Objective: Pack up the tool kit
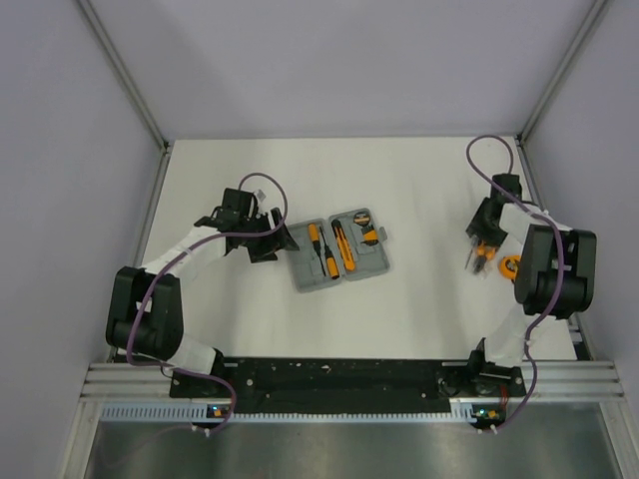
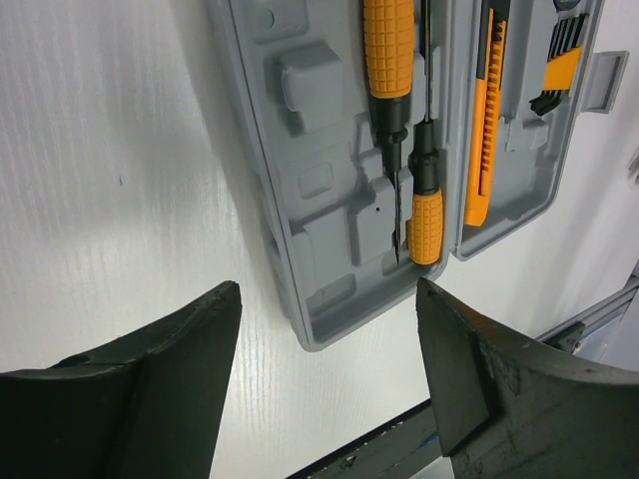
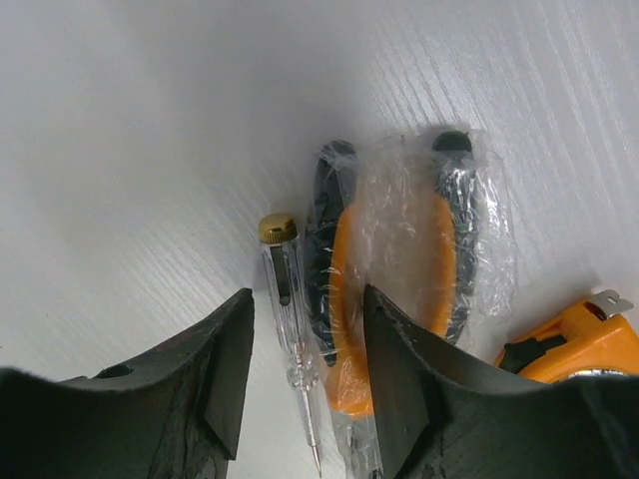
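The grey clamshell case (image 1: 339,250) lies open mid-table, holding two orange-and-black screwdrivers (image 2: 391,60), an orange knife (image 2: 485,130) and hex keys (image 2: 559,70); several slots are bare. My left gripper (image 1: 276,240) is open and empty beside the case's left edge; in the left wrist view (image 2: 329,299) its jaws stand wide apart over bare table next to the case's corner (image 2: 310,334). My right gripper (image 3: 307,294) is open, low over a clear tester screwdriver (image 3: 288,299) with plastic-wrapped pliers (image 3: 399,269) beside it. The orange tape measure (image 3: 574,339) lies to the right of the pliers.
The pliers (image 1: 484,253) and tape measure (image 1: 510,265) lie near the table's right edge, close to the side wall and the right arm's body (image 1: 554,269). A metal rail (image 1: 339,384) runs along the near edge.
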